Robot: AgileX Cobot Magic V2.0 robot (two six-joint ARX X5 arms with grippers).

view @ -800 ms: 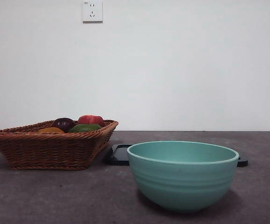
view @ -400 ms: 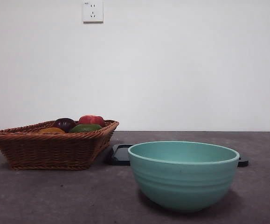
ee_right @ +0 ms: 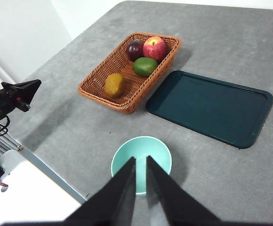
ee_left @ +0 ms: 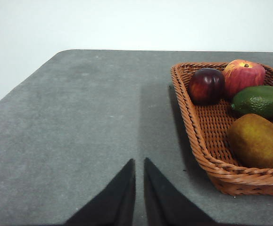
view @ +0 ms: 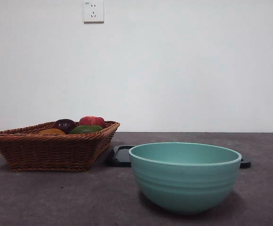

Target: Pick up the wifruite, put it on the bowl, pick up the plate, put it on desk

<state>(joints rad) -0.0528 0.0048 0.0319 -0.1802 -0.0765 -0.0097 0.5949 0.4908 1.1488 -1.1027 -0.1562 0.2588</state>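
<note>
The orange-tan wifruite lies in a brown wicker basket, at the end nearest my left gripper; it also shows in the right wrist view and in the front view. The mint-green bowl stands empty on the dark grey desk. A dark green flat plate lies on the desk behind the bowl, beside the basket. My left gripper is shut and empty, low over the desk beside the basket. My right gripper is shut and empty, high above the bowl.
The basket also holds a dark purple fruit, a red apple and a green fruit. The left arm shows at the desk's edge in the right wrist view. A white wall with a socket stands behind.
</note>
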